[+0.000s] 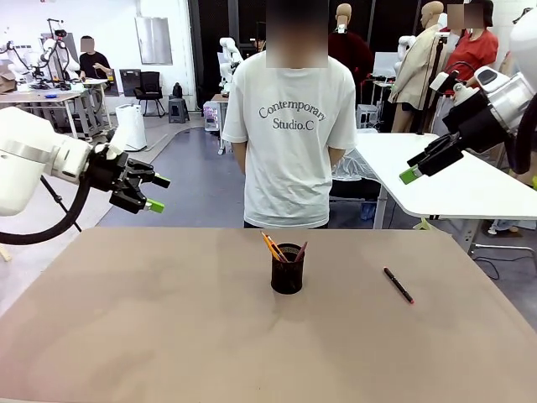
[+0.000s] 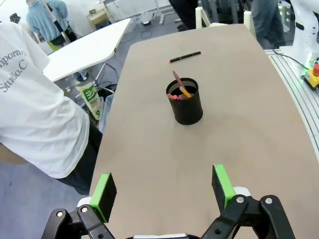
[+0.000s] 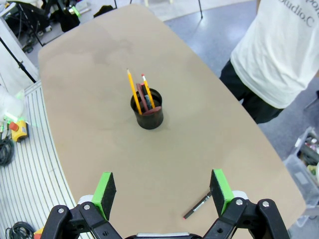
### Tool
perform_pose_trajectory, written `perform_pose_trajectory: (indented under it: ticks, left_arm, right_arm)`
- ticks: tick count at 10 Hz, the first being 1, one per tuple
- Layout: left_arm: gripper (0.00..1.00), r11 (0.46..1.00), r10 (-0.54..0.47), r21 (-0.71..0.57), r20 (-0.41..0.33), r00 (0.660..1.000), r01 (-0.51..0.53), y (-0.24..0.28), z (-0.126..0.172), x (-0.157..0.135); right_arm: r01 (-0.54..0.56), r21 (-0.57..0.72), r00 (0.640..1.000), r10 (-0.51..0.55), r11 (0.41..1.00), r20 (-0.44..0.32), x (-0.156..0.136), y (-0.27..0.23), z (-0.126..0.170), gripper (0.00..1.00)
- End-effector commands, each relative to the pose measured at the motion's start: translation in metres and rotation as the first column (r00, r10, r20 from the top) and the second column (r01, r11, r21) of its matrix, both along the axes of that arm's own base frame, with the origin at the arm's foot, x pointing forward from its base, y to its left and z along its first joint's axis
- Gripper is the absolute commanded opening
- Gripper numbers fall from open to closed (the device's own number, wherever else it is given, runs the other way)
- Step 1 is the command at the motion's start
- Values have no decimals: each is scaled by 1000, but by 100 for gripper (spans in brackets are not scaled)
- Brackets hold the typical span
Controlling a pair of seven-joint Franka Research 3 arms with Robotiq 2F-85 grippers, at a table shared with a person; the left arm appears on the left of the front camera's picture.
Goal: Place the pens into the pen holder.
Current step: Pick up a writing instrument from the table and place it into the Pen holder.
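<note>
with the left gripper (image 1: 158, 193) and the right gripper (image 1: 414, 168) both wide open and empty, we judge the black pen (image 1: 398, 285), lying at 3 o'clock of the pen holder (image 1: 287, 270), light, stiff, easy to roll, best pinched at mid-barrel.

My left pincer (image 1: 159, 194) and right pincer (image 1: 413, 168) are black with green pads. The table (image 1: 168, 319) is plain tan-brown. The pen holder (image 1: 287, 270) is black, with yellow-orange pencils (image 1: 273, 247) and a reddish-brown pen (image 1: 299, 250). The black pen (image 1: 398, 285) has a red tip.
</note>
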State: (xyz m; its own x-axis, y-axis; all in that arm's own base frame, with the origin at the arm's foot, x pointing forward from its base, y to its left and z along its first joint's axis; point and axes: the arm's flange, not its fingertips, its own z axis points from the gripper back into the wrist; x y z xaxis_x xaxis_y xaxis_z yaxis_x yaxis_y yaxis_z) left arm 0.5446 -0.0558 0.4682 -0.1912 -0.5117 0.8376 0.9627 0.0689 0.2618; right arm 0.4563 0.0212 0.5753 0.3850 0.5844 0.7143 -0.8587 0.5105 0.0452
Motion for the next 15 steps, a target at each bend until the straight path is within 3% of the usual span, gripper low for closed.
perform_pose_trajectory:
  ticks: [1,3,5,8,11,13,14,15]
  left_arm:
    - [100,1000,-4,-5,8,1000,4,0,0,0]
    - [100,1000,-4,-5,8,1000,4,0,0,0]
    - [100,1000,-4,-5,8,1000,4,0,0,0]
    - [100,1000,-4,-5,8,1000,4,0,0,0]
    - [100,1000,-4,-5,8,1000,4,0,0,0]
    - [100,1000,-4,-5,8,1000,4,0,0,0]
    - [100,1000,-4,-5,8,1000,4,0,0,0]
    - [100,1000,-4,-5,8,1000,4,0,0,0]
  right_arm:
    - [0,0,1000,0,1000,0,0,0,0,100]
    - [21,-129,995,-34,991,-93,30,17,-4,100]
    - [21,-335,985,-77,942,-155,47,36,-19,100]
    - [81,-536,982,-159,841,-100,53,45,-49,100]
    - [152,-559,963,-250,815,-104,47,31,-101,100]
    - [164,-546,944,-290,821,-154,43,19,-128,100]
    - [191,-521,942,-305,832,-142,42,8,-129,100]
    - [121,-549,958,-242,827,-153,44,21,-124,100]
